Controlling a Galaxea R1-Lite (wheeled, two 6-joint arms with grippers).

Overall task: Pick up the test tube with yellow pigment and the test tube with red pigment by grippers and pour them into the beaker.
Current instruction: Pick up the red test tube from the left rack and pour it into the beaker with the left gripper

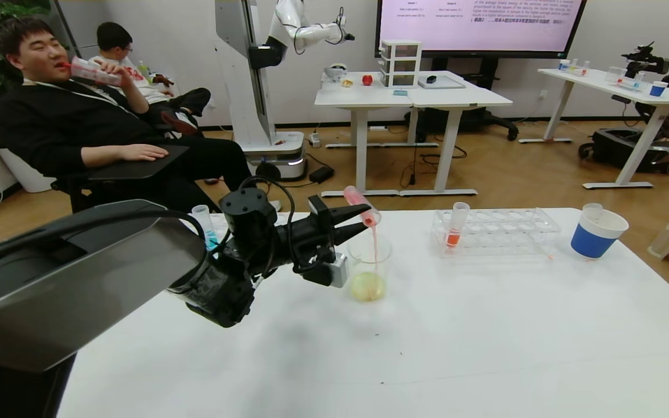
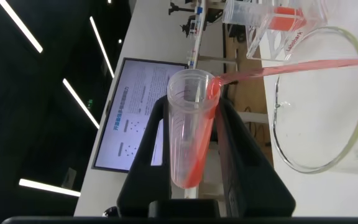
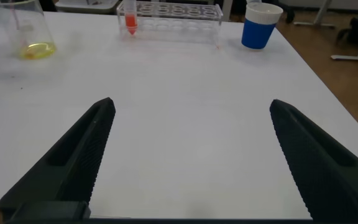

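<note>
Head view: my left gripper (image 1: 363,223) pinches the test tube with red pigment (image 1: 362,205), tilted over the beaker (image 1: 368,268) on the desk (image 1: 485,325). Left wrist view: red liquid streams out. Right wrist view: my right gripper (image 3: 191,155) hovers, jaws spread.

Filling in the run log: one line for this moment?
left gripper: shut on red test tube, pouring | beaker: yellow liquid inside | right gripper: open, idle

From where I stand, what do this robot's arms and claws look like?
The left arm has a grey casing, then a black jointed wrist with looping black cables. The left gripper has black, tapering fingers. The right gripper has black fingers with ribbed inner faces.
</note>
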